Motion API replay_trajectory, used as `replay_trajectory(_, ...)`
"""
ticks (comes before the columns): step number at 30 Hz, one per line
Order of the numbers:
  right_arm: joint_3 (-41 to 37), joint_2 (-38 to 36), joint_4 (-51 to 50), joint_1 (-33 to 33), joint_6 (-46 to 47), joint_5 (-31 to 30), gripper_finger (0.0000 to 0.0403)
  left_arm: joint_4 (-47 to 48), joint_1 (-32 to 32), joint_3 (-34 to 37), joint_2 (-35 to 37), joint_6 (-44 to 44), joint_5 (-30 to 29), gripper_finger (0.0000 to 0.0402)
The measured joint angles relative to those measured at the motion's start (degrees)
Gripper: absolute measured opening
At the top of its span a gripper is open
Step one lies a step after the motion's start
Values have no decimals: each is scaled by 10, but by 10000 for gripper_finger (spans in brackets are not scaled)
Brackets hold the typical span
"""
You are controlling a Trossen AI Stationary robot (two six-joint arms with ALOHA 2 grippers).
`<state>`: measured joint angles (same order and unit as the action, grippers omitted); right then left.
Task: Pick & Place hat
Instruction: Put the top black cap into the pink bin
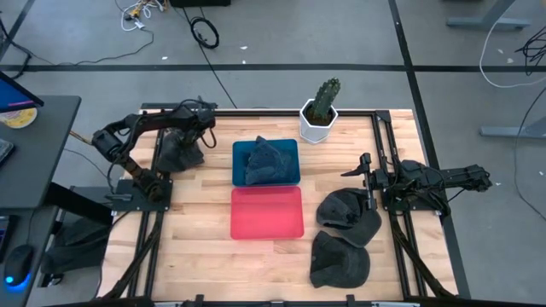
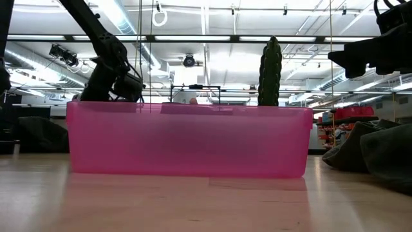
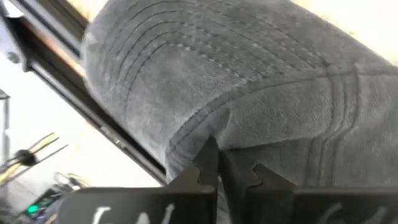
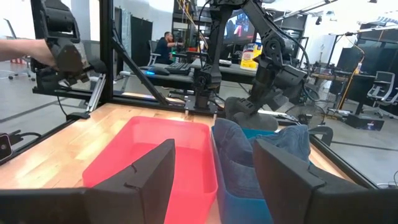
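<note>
Now, left gripper (image 3: pixel 217 171) pinched on a dark grey stitched hat (image 3: pixel 249 93), right gripper (image 4: pixel 214 180) spread open.

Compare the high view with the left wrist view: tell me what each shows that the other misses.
Only the high view shows the blue bin with a hat in it, the red bin, the cactus, two hats on the table's right side and the right gripper, open. Only the left wrist view shows the left fingers pinching the fabric. Both share the grey hat that the left gripper grips.
</note>
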<state>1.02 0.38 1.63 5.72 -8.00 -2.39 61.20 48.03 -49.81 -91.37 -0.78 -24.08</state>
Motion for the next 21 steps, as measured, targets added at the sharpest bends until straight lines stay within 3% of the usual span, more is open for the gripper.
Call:
replay_trajectory(11,0,0,0,0,0,0,220,85,-99,-52,95,-6,-16,3)
replay_trajectory(21,0,0,0,0,0,0,220,97,-266,-113,166,-60,-18,2)
